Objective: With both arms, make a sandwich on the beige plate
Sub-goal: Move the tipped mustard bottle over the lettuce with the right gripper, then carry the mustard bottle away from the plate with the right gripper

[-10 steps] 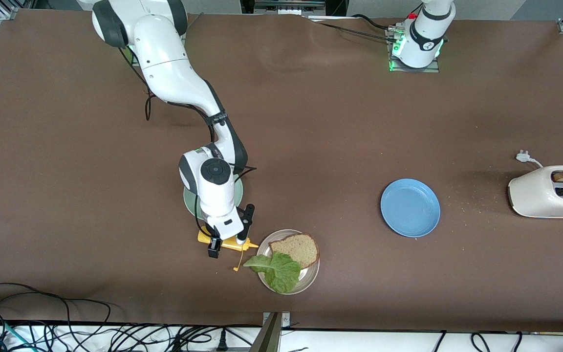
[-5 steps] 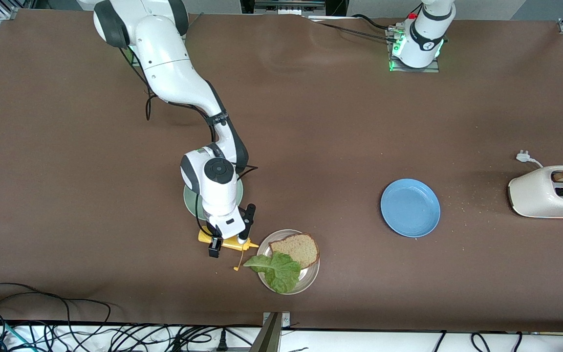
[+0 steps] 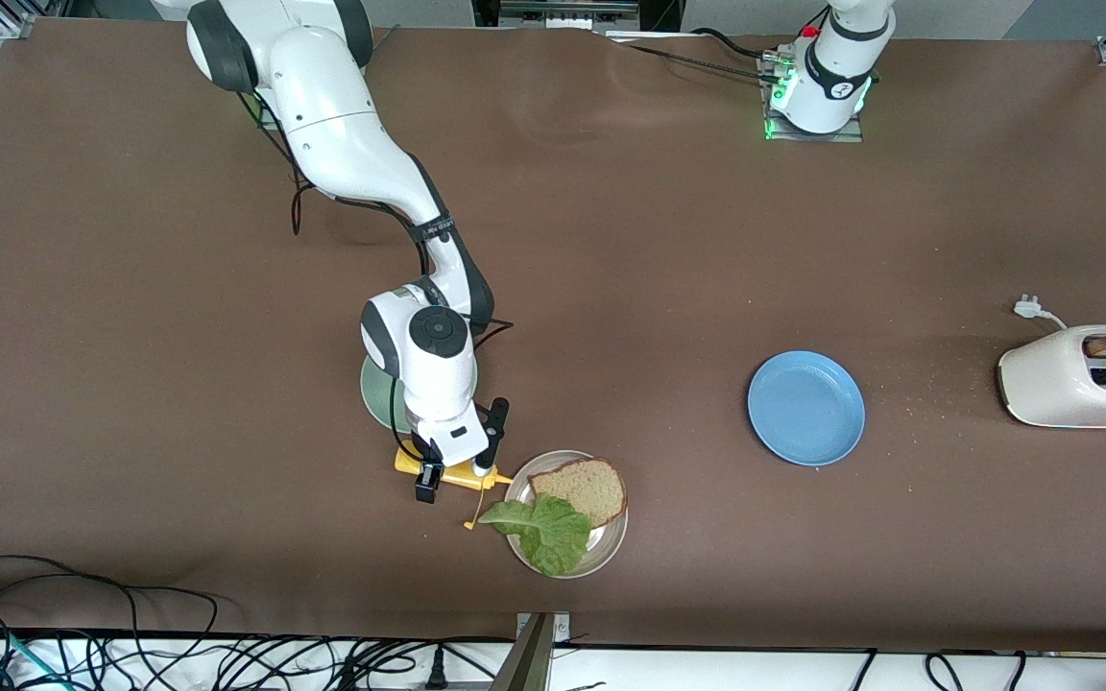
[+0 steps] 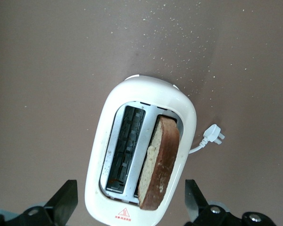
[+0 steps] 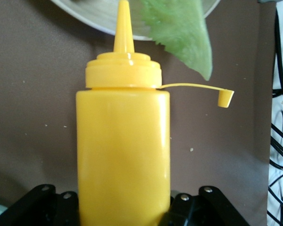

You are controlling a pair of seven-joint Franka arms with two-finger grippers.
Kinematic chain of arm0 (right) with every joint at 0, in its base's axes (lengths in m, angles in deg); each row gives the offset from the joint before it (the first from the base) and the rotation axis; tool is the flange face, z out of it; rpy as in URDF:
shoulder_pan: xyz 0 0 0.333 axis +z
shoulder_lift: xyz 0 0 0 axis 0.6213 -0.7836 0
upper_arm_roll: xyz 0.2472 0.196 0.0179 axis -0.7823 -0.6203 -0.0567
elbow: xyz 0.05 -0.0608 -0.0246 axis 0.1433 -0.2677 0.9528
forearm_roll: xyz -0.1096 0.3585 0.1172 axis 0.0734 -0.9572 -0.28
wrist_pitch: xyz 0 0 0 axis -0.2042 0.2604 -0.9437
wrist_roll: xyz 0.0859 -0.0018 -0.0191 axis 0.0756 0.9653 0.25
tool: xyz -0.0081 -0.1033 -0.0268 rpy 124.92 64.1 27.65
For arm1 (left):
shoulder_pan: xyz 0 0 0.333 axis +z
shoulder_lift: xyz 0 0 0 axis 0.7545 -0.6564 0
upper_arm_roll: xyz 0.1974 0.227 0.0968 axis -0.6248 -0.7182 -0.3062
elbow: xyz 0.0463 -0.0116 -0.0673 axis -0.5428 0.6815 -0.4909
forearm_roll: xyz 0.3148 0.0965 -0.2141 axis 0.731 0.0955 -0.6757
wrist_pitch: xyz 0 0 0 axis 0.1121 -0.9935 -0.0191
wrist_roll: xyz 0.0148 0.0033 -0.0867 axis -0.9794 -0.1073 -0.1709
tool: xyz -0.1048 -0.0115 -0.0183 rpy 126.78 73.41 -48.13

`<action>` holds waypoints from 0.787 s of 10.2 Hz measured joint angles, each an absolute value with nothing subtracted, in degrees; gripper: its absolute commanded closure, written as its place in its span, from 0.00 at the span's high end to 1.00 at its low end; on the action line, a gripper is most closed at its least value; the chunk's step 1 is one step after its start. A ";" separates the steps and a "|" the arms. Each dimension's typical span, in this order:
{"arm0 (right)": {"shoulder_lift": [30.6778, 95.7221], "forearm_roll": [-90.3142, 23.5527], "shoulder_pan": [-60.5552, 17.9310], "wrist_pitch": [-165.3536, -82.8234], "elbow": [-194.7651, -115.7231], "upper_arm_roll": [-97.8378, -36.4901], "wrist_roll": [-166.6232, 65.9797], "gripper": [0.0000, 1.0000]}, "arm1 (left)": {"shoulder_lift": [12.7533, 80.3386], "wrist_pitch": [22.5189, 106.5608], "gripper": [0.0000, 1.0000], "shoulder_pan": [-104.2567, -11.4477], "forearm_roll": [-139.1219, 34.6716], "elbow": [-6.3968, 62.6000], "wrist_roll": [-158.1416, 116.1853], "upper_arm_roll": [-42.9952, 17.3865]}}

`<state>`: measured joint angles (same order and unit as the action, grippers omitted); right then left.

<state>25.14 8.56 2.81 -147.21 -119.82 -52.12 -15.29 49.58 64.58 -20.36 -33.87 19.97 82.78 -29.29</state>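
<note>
One bread slice (image 3: 580, 488) and the lettuce leaf (image 3: 541, 530) are laid on the beige plate (image 3: 613, 539), which sits at the near edge of the table, nearer the right arm's end. The leaf is half over the slice and hangs over the rim. The sandwich is judged roughly half built, since no top slice is placed.

The second slice (image 4: 158, 162) is seen standing in one slot of the toaster (image 3: 1062, 384), at the left arm's end and well apart from the plate. The other slot is empty.

A yellow squeeze bottle (image 3: 447, 474) is pinched by the right gripper (image 3: 457, 468) and held lying flat, just beside the plate. The nozzle is pointed at the rim, and the cap (image 5: 225, 98) is flipped open on its tether. Whether sauce is applied yet cannot be told.

The left gripper (image 4: 129, 188) is shown only in its wrist view, spread wide over the toaster with nothing gripped.

Left to do, as judged: sauce if wanted, the toaster slice fetched, and the stack closed.

A mint-green plate (image 3: 375, 393) is partly hidden under the right arm, and a blue plate (image 3: 805, 408) lies empty between the beige plate and the toaster.

Against a second ago, the right wrist and bottle are shifted slightly toward the plate. The left gripper, then visible at the front view's edge above the toaster, is no longer seen there.
</note>
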 measured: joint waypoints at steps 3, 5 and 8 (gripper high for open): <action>29.96 3.96 2.66 -140.84 -118.79 -51.48 -16.30 0.00 | 47.95 64.77 1.00 -20.36 -33.87 20.10 82.93 -29.20; 34.33 -2.89 1.75 -137.63 -119.72 -51.08 -14.35 0.00 | 47.24 65.62 1.00 -20.36 -33.87 20.19 82.96 -29.19; 43.59 -14.60 -0.80 -137.27 -129.17 -50.69 -4.90 0.00 | 45.96 66.95 0.97 -19.80 -33.87 20.26 82.97 -29.24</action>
